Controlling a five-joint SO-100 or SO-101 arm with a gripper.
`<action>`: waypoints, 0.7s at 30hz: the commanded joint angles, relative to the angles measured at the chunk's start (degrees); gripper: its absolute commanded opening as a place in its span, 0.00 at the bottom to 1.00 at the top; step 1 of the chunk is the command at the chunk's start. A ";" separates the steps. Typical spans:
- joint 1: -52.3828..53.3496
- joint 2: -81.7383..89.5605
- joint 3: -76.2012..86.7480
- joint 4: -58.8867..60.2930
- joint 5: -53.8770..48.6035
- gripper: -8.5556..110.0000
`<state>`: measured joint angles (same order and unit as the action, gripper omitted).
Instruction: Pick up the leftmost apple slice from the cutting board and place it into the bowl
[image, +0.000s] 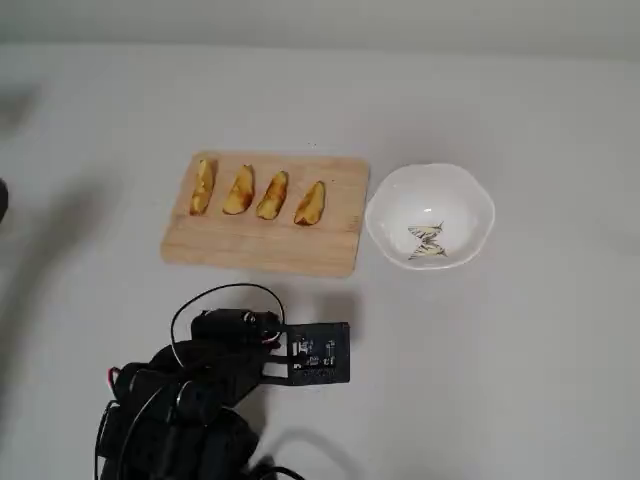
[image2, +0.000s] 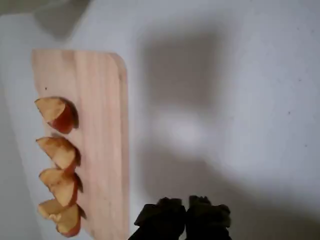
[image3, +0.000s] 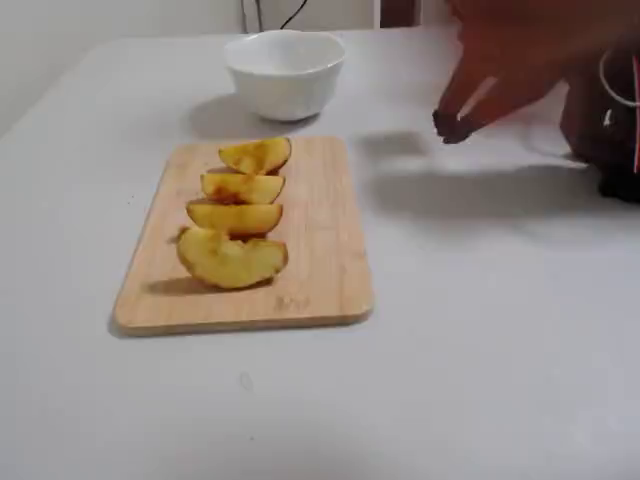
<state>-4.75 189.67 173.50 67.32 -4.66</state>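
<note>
Tool (image2: 186, 216) closed, bowl (image: 430, 216) missing wrist-cam

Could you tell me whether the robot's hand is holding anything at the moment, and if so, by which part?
Nothing is held. The black hand hangs over bare table, fingertips together, beside the light wooden cutting board, where all four slices lie.

end effector (image2: 186, 212) closed, empty, arm folded low
</note>
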 joint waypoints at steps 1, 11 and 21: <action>-0.18 0.79 -0.26 -0.79 0.09 0.07; -0.18 0.79 -0.26 -0.79 0.09 0.07; -24.35 1.85 2.55 -1.85 -39.20 0.07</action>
<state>-19.07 189.93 175.96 65.30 -23.55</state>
